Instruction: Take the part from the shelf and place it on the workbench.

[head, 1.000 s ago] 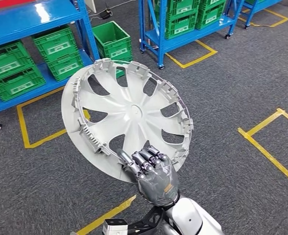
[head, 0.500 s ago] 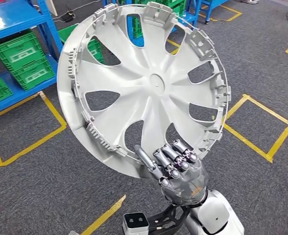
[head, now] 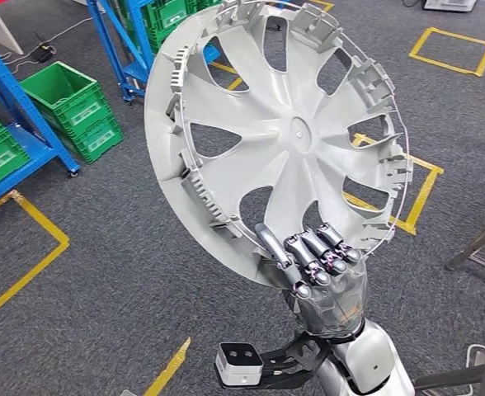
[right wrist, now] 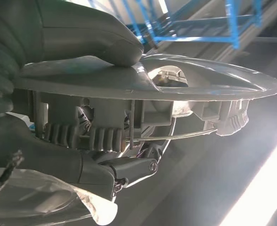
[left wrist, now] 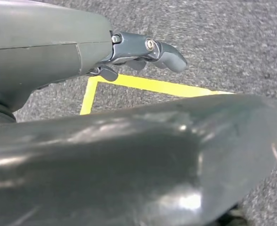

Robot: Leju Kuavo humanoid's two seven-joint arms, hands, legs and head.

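Note:
The part is a large silver-grey wheel cover [head: 277, 140] with spoke cut-outs and clips round its rim. Its ribbed inner side faces me in the head view. My right hand [head: 324, 280] grips its lower rim and holds it up, tilted, in front of me above the floor. In the right wrist view the wheel cover [right wrist: 201, 82] is edge-on, with the thumb over one face and the fingers [right wrist: 130, 169] under the other. My left hand [left wrist: 94, 47] hangs above the carpet with a finger stretched out and nothing in it.
Blue shelves [head: 16, 124] with green crates [head: 72, 107] stand at the left, and another blue rack [head: 121, 41] is farther back. Yellow tape lines [head: 424, 186] mark the grey carpet. A dark metal leg [head: 477, 243] slants in at the right edge.
The whole view has swung: shelves and crates have slid off to the left and new floor markings appear at the right. The right hand still holds the wheel cover, now more upright.

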